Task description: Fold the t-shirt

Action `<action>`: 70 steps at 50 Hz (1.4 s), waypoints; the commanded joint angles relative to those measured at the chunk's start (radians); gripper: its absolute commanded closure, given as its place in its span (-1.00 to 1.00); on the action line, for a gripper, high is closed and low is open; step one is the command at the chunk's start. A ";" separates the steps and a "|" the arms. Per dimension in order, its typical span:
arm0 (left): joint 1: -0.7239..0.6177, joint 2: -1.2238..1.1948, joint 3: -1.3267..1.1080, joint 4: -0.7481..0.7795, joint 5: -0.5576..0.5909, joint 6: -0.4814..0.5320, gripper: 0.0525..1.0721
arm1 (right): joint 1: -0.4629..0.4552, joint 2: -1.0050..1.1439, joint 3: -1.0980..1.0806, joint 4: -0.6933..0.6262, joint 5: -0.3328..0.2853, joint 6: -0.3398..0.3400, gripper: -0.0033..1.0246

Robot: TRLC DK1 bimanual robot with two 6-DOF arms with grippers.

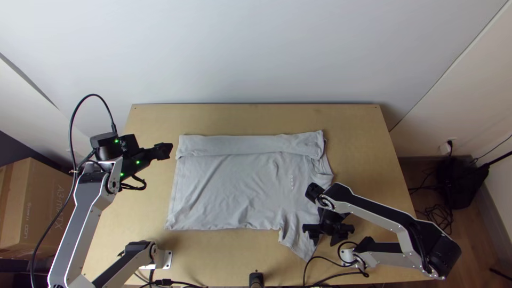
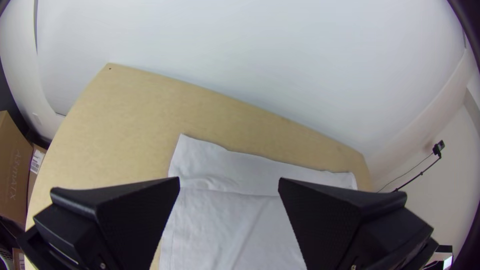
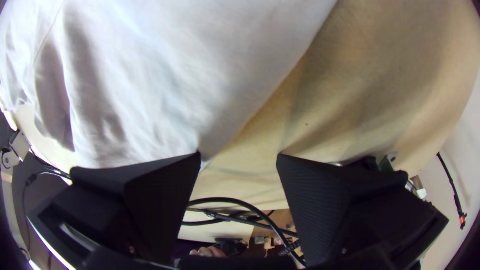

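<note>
In the top view, the grey t-shirt (image 1: 234, 186) lies spread mid-frame on the wooden bench (image 1: 362, 144), a long strip folded over along its upper edge. Left of that strip, the left hand (image 1: 166, 151) is open and empty. At lower right, the right hand (image 1: 326, 239) is open by the sleeve (image 1: 300, 240), though contact is hard to judge.

Shirt (image 1: 234, 181): matt grey cloth, lightly wrinkled. Tabletop (image 1: 154, 118): smooth, matt, light wood. Claws (image 2: 132, 210) (image 3: 325, 200): matt black, finely textured inner faces.Shirt (image 1: 234, 181): soft matt cloth, lightly wrinkled. Tabletop (image 1: 154, 118): pale wood, smooth, matt. Box (image 1: 40, 208): matt brown cardboard. Wall (image 1: 256, 53): smooth, low sheen.
</note>
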 commanded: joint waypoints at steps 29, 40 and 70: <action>-0.025 -0.023 -0.005 -0.139 -0.009 0.139 -0.86 | 0.038 0.033 0.019 0.258 0.001 -0.076 0.72; -0.090 -0.038 -0.010 -0.381 -0.040 0.286 -0.86 | 0.039 -0.016 0.022 0.270 0.007 -0.076 0.95; -0.317 0.060 -0.228 -0.698 -0.309 0.570 -0.86 | 0.013 -0.094 0.051 0.246 0.010 -0.070 0.95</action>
